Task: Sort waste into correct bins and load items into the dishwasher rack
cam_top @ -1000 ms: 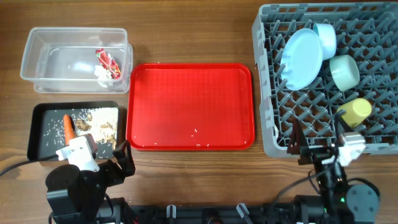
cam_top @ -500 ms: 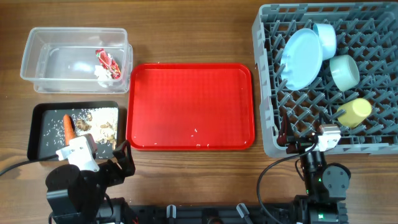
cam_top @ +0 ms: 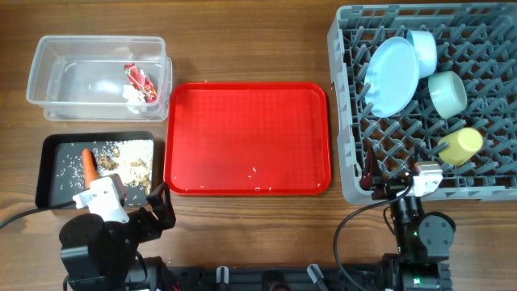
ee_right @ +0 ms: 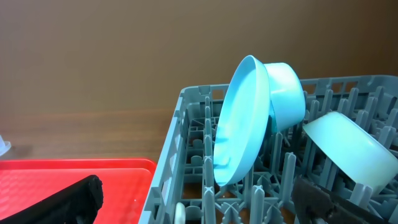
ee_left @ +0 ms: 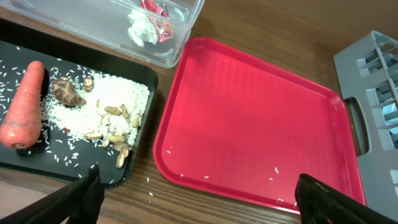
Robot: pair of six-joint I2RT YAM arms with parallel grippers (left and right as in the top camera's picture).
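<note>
Nearing the finish: my left gripper [ee_left: 198, 186] and right gripper [ee_right: 196, 186] gape empty. Carrot [cam_top: 89, 164] and rice [cam_top: 133, 148] lie in the black tray [cam_top: 55, 192], wrapper [cam_top: 139, 77] and tissue [cam_top: 133, 95] in the clear tub [cam_top: 48, 44]; plate [cam_top: 393, 77], blue bowl [cam_top: 423, 48], mint bowl [cam_top: 447, 93] and cup [cam_top: 462, 145] sit in the rack [cam_top: 339, 48]. I can't find the spoon.

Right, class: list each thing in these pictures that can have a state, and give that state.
Clear tub: holds wrapper and tissue.
Black tray: holds carrot, rice, scraps.
Red tray: few stray grains.
Dishwasher rack: loaded.
Plate: on edge.
Small blue bowl: tilted, beside plate.
Mint bowl: tilted.
Yellow cup: on its side.
Left gripper: open.
Right gripper: open.
</note>
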